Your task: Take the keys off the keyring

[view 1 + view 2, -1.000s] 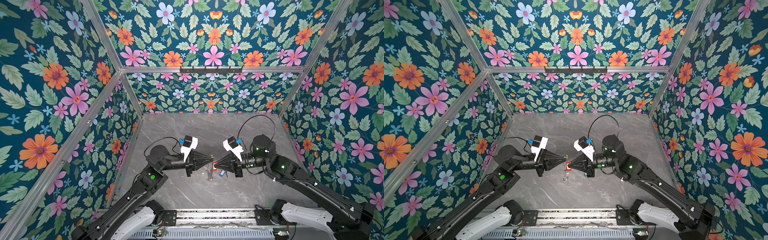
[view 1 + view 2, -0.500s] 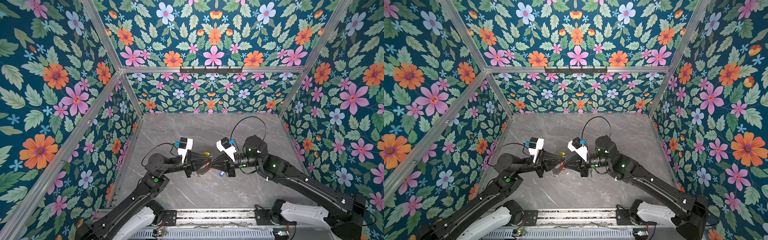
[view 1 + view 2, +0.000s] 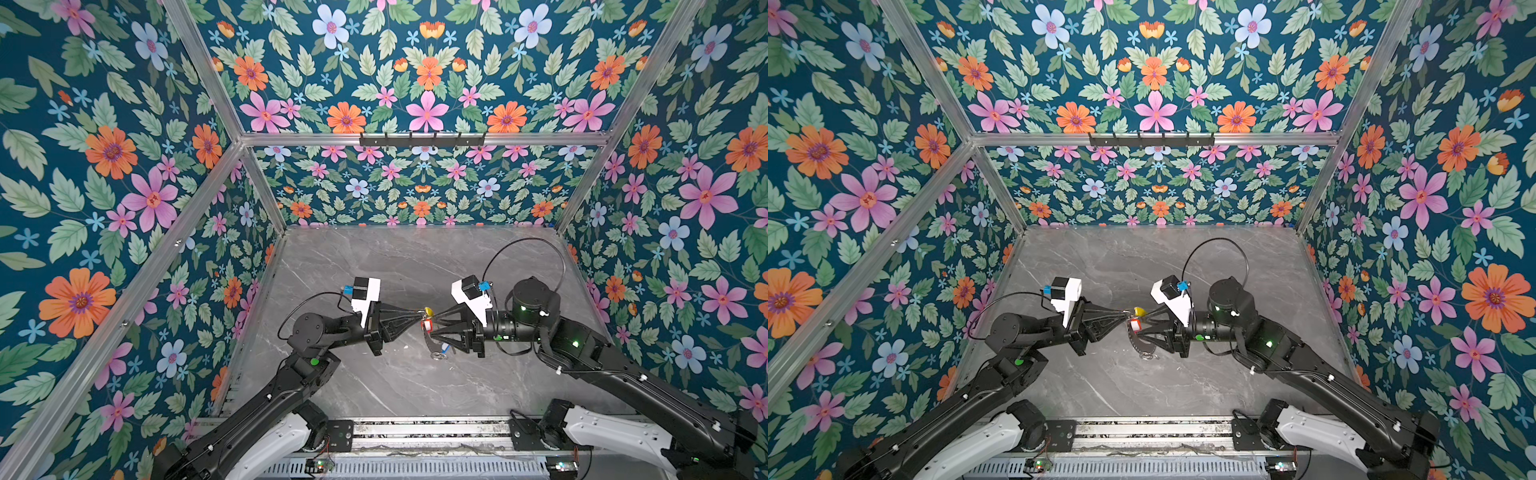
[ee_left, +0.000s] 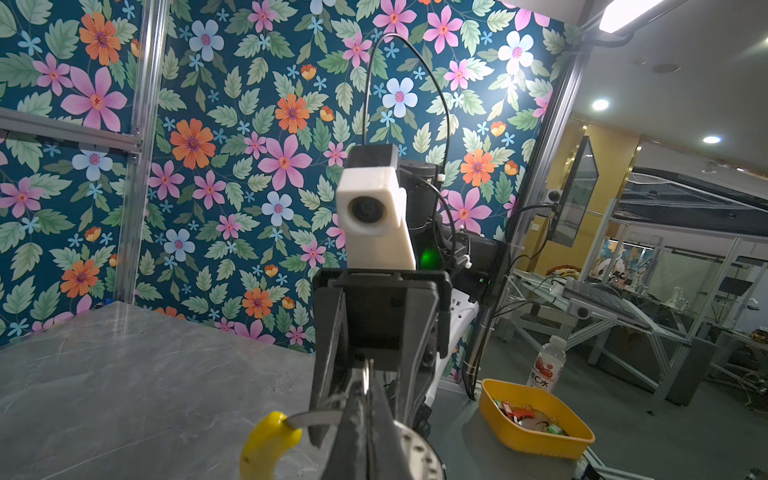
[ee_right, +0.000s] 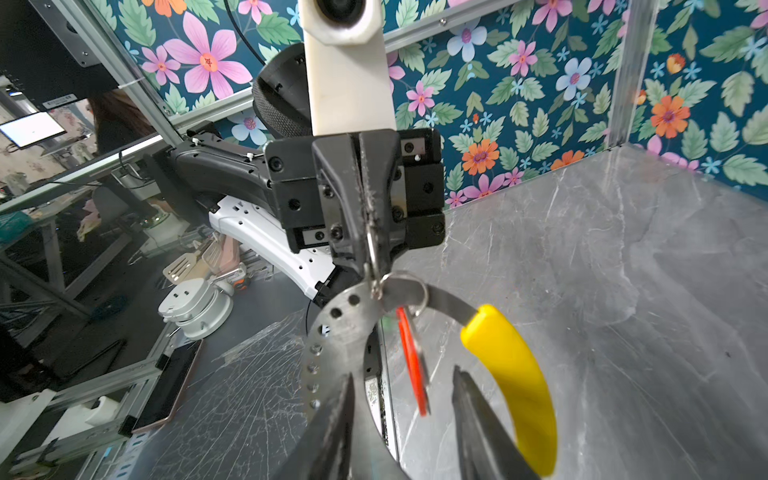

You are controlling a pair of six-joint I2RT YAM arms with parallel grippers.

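Note:
The keyring is a flat silver band with punched holes [image 5: 328, 332] and a yellow sleeve [image 5: 515, 374]. It hangs in the air between the two arms in both top views [image 3: 428, 310] [image 3: 1139, 311]. My left gripper [image 5: 372, 266] is shut on the band next to the sleeve [image 4: 266, 444]. A key with a red tag [image 5: 411, 361] hangs from the band by a small split ring [image 5: 405, 291]. My right gripper [image 5: 405, 419] is open, its fingers apart on either side of the red tag [image 3: 426, 326]. A key with a blue tag lies on the table under the right gripper.
Flowered walls close the grey marble table [image 3: 415, 270] on three sides, and a black hook rail [image 3: 422, 139] runs along the back wall. Outside the cell stand a yellow bin [image 4: 536, 432] with several tagged keys and a bottle [image 4: 548, 365].
The right gripper, shut before, has opened. Half a second ago the right gripper was further left; it has moved back to the right now.

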